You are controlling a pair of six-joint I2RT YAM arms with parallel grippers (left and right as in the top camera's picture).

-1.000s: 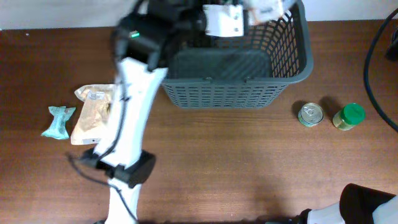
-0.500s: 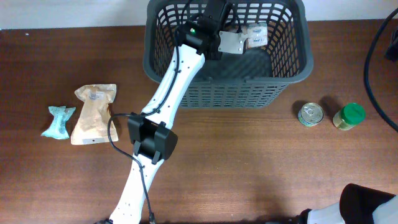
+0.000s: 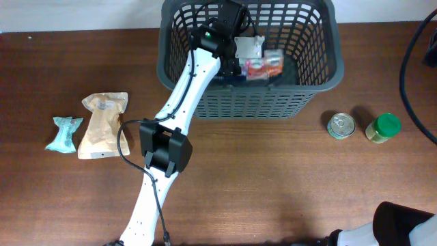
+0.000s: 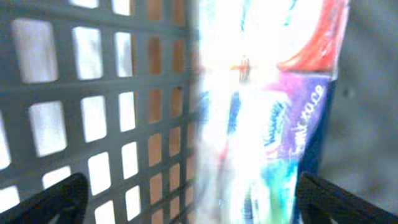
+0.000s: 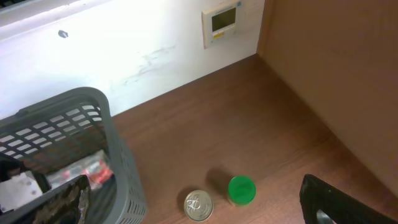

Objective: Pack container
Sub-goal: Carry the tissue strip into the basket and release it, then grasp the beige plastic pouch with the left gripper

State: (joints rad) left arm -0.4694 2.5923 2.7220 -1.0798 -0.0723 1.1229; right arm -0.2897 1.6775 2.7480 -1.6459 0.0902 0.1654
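Observation:
The container (image 3: 249,102), a large dark grey lattice basket, stands at the back middle of the table. My left arm reaches over its left rim, and my left gripper (image 3: 240,56) is inside it, open. A colourful snack packet (image 3: 263,67) lies on the basket floor just right of the gripper. In the left wrist view the packet (image 4: 273,112) fills the space ahead, blurred, next to the lattice wall (image 4: 93,106). My left gripper (image 4: 193,202) has its fingertips wide apart at the two lower corners. My right gripper (image 5: 194,190) is open and empty, high over the table's right side.
A tin can (image 3: 340,126) and a green-lidded jar (image 3: 382,128) stand right of the basket. A tan pouch (image 3: 102,125) and a teal wrapper (image 3: 64,133) lie at the left. The right wrist view shows the can (image 5: 198,205), jar (image 5: 241,190) and basket rim (image 5: 93,99).
My left gripper came down into the basket and opened. The packet left it and now lies on the basket floor. The right arm has not moved.

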